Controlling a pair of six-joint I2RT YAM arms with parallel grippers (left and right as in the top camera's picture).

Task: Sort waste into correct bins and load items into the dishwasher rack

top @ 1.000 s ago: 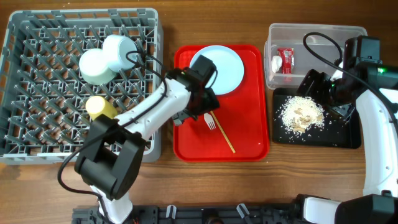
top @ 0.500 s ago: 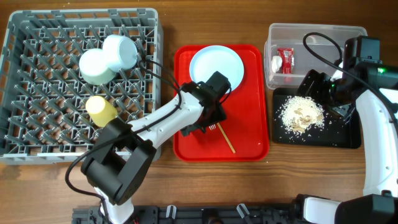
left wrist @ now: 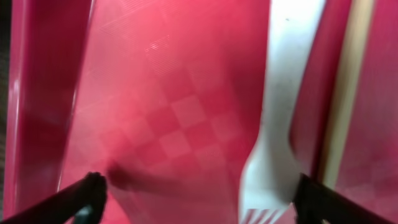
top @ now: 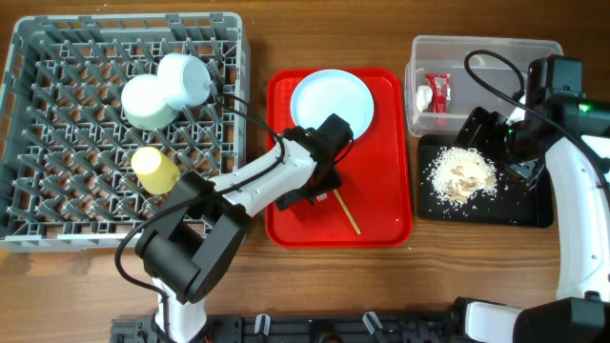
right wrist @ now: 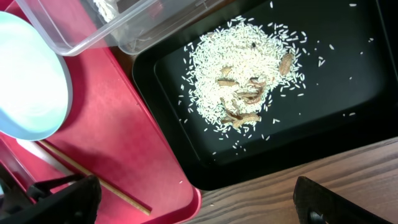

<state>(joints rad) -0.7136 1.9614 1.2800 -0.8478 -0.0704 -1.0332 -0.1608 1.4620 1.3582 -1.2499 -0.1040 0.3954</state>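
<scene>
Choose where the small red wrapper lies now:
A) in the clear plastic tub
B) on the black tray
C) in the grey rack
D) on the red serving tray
A: the overhead view shows the red wrapper inside the clear plastic tub, beside the white scrap.

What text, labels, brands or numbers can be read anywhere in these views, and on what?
No text can be read in any view.
Red wrapper in the clear tub: pale marks, too small to read.
Rack, red tray, plate: no print visible.
</scene>
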